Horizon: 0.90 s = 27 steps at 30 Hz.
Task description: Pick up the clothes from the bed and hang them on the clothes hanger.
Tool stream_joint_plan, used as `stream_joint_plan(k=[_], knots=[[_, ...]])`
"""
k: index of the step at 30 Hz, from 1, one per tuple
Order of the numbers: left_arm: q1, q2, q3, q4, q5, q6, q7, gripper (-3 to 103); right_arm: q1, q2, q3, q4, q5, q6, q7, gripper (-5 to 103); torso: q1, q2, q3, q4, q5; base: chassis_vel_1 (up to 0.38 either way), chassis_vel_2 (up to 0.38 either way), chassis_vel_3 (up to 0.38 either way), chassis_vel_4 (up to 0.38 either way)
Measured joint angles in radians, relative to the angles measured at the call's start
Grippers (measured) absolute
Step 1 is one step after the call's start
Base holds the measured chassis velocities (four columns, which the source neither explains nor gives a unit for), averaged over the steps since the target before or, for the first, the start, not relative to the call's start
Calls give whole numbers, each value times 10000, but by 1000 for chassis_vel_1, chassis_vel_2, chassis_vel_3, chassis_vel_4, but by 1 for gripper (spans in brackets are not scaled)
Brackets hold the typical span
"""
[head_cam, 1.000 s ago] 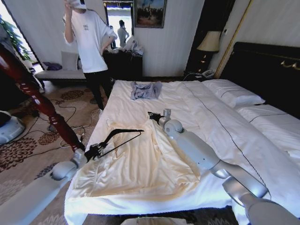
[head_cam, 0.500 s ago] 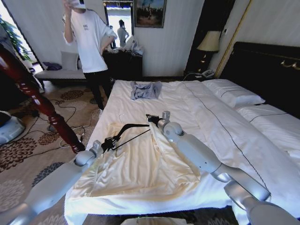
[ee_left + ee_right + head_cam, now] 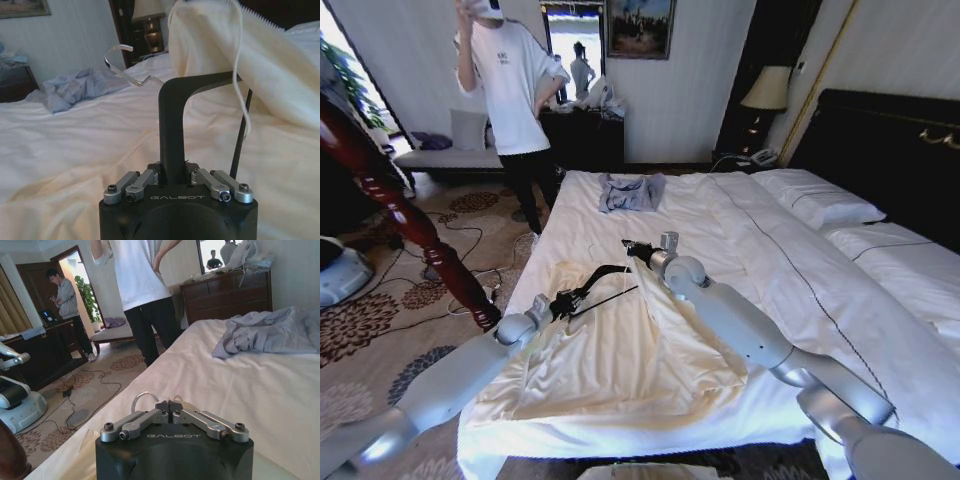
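Left gripper (image 3: 176,184) jaws clamp the black hanger (image 3: 600,277); right gripper (image 3: 638,249) jaws pinch the cream shirt (image 3: 620,350) collar; threading just begun, shirt mostly on the bed (image 3: 800,270).

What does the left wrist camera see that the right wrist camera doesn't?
Left wrist view: the left gripper shut on the black hanger, with the cream shirt hanging beside it. Right wrist view: the right gripper, shut, a person standing on the carpet, and a dresser. Both: the white bed and the grey-blue garment lying on it.
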Motion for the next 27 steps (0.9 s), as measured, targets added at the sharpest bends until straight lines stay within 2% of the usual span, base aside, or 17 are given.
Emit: stream_joint_plan(k=[11,16,22,27], knots=[[-47,-88,275,-200,-115,-374,162,22,-174,10,-121,-19,40,-65,-18,0,0,-1,0,6,0,0,0,0,0],[-394,-511,398,391,-155,-676,229,22,-464,-34,-190,375,117,-114,22,0,-1,0,0,-1,-1,0,0,0,0],[-623,-639,467,773,-221,-749,326,22,-641,-142,-199,826,258,-174,97,0,-1,0,0,3,-1,0,0,0,0],[-913,-1060,591,1173,-236,-914,361,22,-817,-26,-302,1004,225,-204,106,0,-1,0,0,0,-1,0,0,0,0]])
